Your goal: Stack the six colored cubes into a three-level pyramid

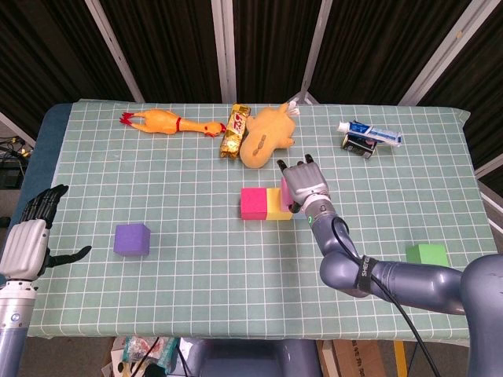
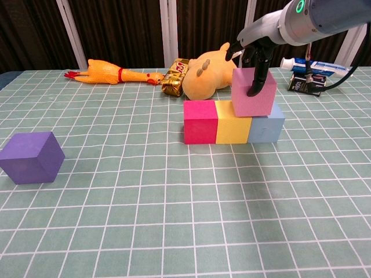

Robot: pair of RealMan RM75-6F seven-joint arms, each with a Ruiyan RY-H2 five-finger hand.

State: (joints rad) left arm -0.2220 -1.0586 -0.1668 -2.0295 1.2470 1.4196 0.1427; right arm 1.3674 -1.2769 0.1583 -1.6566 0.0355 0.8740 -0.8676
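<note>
A: Right hand (image 2: pixel 259 53) gripping pink cube (image 2: pixel 253 92), seating it directly beneath on yellow cube (image 2: pixel 232 128) and blue cube (image 2: pixel 266 127)?

B: Yes; straddling that seam. Left hand (image 1: pixel 30 236) hanging wide, holding nothing, nearer purple cube (image 1: pixel 131 239).

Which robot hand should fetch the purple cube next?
Left. The left robot hand is open and near the purple cube, while the right robot hand holds the pink cube.
</note>
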